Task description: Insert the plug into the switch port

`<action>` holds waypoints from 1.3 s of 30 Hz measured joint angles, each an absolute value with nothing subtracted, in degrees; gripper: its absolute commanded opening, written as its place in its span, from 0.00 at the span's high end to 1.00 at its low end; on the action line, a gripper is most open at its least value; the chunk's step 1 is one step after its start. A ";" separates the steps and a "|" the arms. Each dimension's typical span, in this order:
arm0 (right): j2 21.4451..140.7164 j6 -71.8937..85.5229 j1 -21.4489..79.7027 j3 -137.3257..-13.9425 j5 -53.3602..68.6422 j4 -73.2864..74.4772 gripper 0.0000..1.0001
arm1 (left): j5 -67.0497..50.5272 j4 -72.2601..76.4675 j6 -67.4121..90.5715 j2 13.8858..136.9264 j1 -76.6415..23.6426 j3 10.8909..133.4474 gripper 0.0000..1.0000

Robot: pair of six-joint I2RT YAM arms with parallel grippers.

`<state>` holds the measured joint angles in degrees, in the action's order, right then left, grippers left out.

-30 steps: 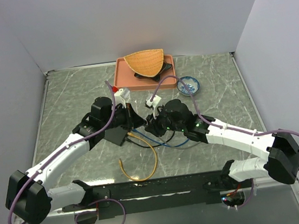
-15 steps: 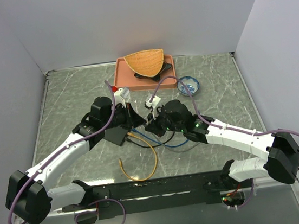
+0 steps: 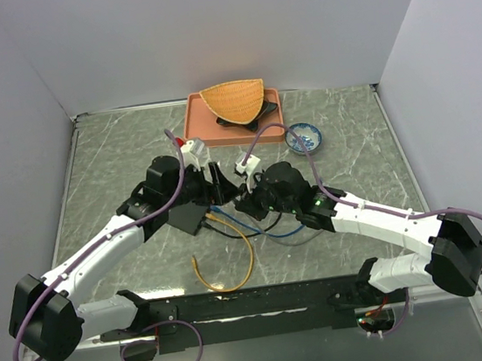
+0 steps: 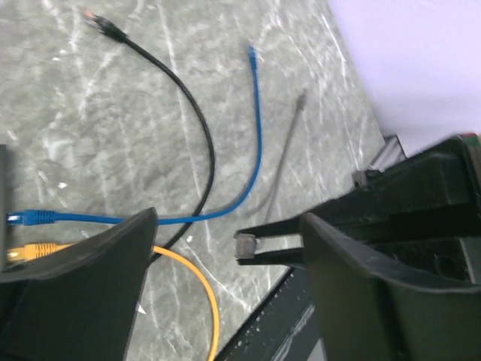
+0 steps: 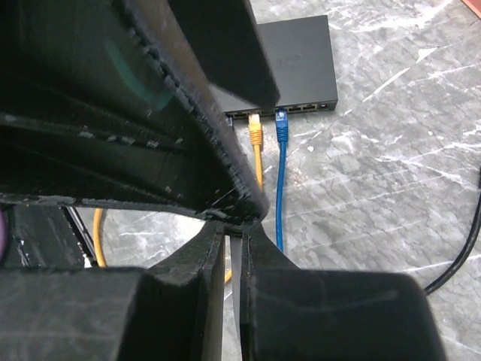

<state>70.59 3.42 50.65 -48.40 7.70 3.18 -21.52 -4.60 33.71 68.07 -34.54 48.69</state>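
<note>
The switch (image 5: 297,60), with yellow plug (image 5: 255,129) and blue plug (image 5: 282,128) seated, lies ahead of the nearly closed right pincer (image 5: 235,241); the left pincer (image 4: 225,226) stands wide.

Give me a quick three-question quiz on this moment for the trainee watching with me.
1. True or false: the left hand stands open and the right hand is shut.
2. In the right wrist view, which are plugged into the switch?
A. yellow plug and blue plug
B. black and blue
C. yellow and black
3. Fill in: the black plug lies ___ on the table.

Key: 1 true; 2 A; 3 unplugged.
</note>
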 measured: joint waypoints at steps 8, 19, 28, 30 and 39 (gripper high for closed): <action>70.52 2.39 50.65 -48.29 6.46 4.51 1.00 | -17.56 -4.19 37.06 67.16 -29.21 47.35 0.01; 69.73 0.49 50.65 -47.40 4.14 8.10 1.00 | -18.44 -3.25 41.23 63.20 -12.36 37.78 0.01; 69.73 -0.32 50.65 -46.46 3.81 9.45 1.00 | -16.64 -3.86 40.10 64.38 -6.09 35.73 0.04; 69.73 -0.49 50.65 -46.46 3.81 9.80 1.00 | -16.64 -3.81 39.97 65.82 -5.32 35.51 0.04; 70.87 -1.89 50.65 -46.48 2.61 10.70 1.00 | -16.64 -1.72 39.88 70.94 -5.04 35.05 0.04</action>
